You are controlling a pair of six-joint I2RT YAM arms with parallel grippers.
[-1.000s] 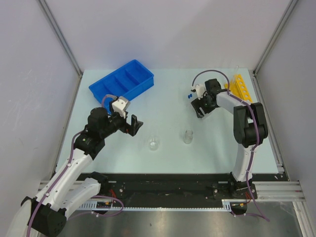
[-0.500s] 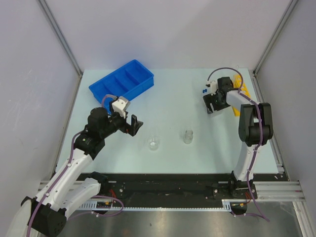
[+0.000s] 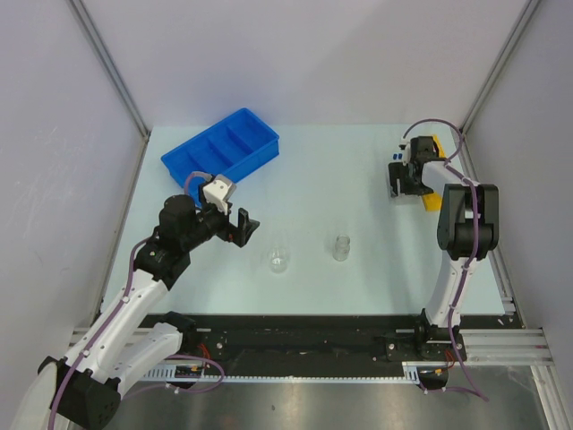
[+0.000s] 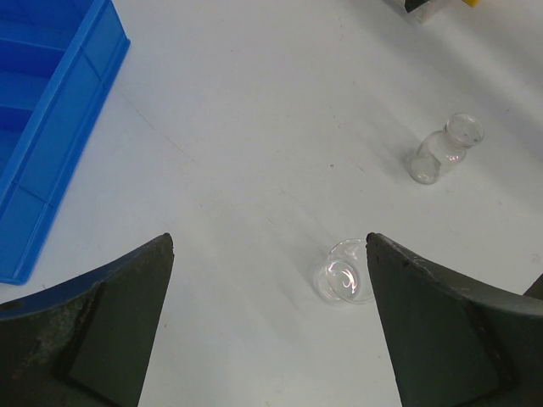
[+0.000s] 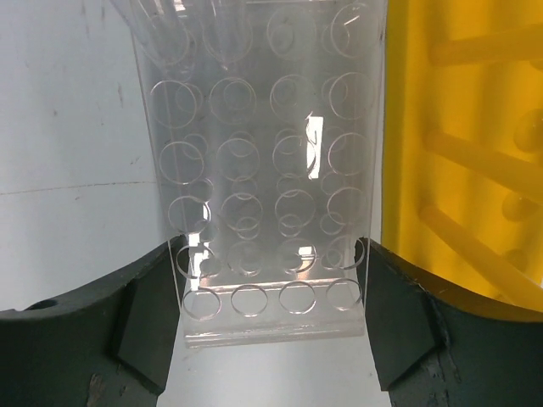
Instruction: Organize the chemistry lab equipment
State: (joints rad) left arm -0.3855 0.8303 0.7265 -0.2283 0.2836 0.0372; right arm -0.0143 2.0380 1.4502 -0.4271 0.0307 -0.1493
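Surroundings: yellow holed rack [image 5: 458, 153] beside clear holed plate [image 5: 263, 195], right table [image 3: 313, 170] edge; beaker [image 4: 344, 273], vial [image 4: 441, 151] mid-table.
Right gripper [image 5: 267, 280]: clamped on plate.
Left gripper [image 4: 270, 254]: spread wide, touching nothing.

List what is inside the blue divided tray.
Nothing shows in the compartments of the blue divided tray, only bare blue floor. In the top view the left arm's wrist covers its near end, so that corner cannot be checked.

Wide-spread left pincer [image 4: 268, 244], small beaker [image 4: 344, 281], vial [image 4: 442, 153], blue tray [image 4: 53, 127] at left
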